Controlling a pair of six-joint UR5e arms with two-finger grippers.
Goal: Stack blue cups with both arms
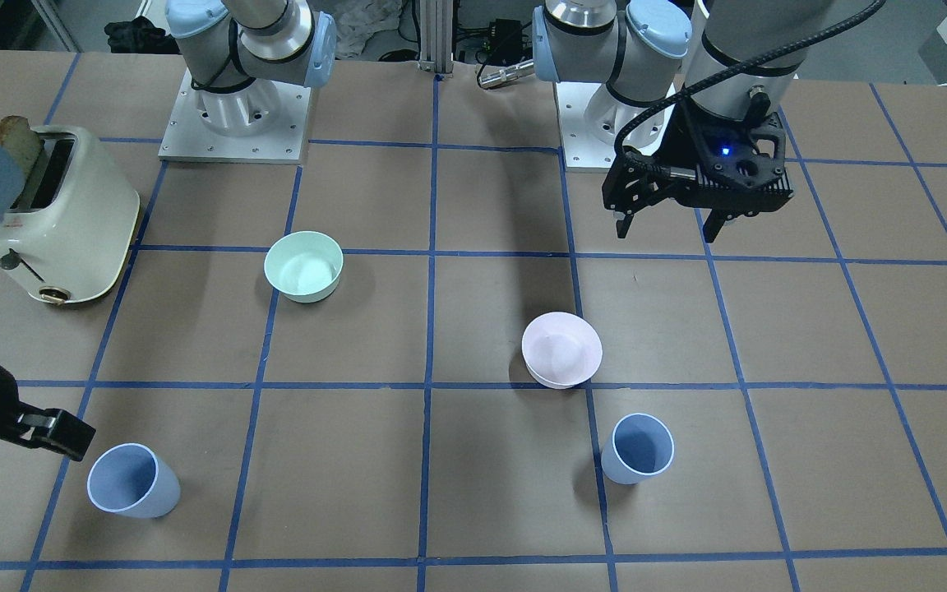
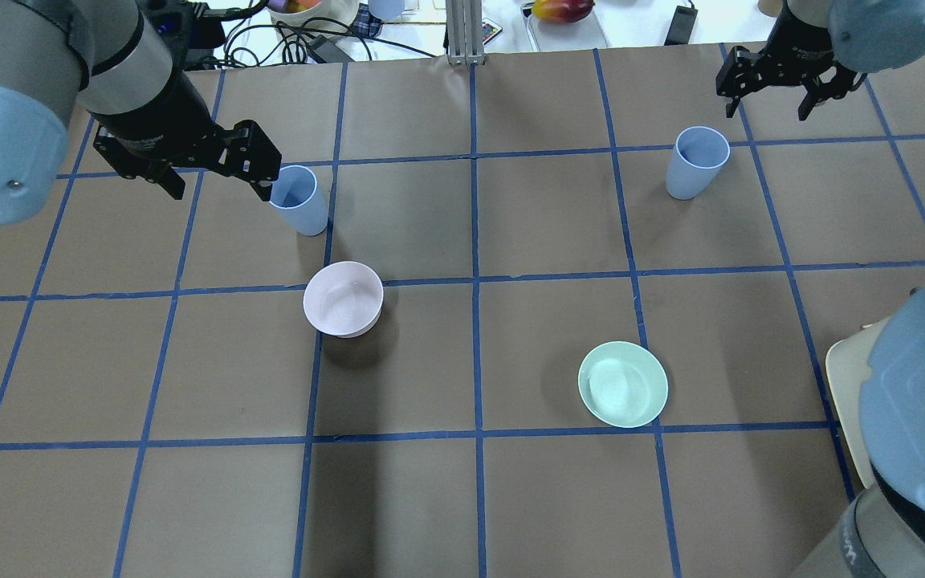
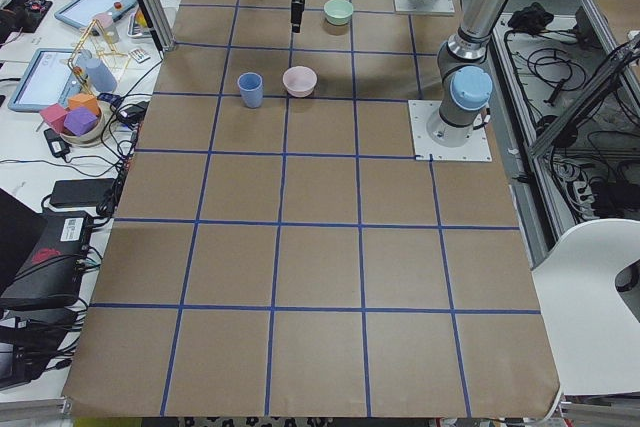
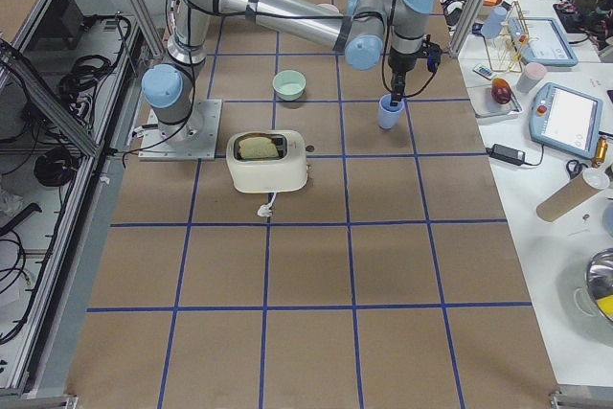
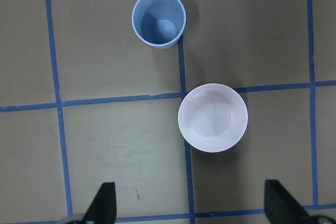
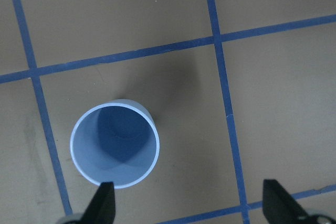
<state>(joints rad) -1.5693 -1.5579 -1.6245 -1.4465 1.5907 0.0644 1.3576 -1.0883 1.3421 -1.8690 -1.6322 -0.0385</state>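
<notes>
A blue cup (image 2: 303, 205) and its twin (image 2: 696, 164) stand upright, well apart.

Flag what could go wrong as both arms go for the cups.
The pink bowl sits near the left arm's cup; the open left gripper could knock it on approach. The right arm's cup lies off-centre under the open right gripper, near one finger, which may strike the rim and tip it.

Brown table (image 1: 342, 485): blue cups (image 1: 133, 492), bowls (image 1: 304, 265), toaster (image 1: 71, 218)
</notes>
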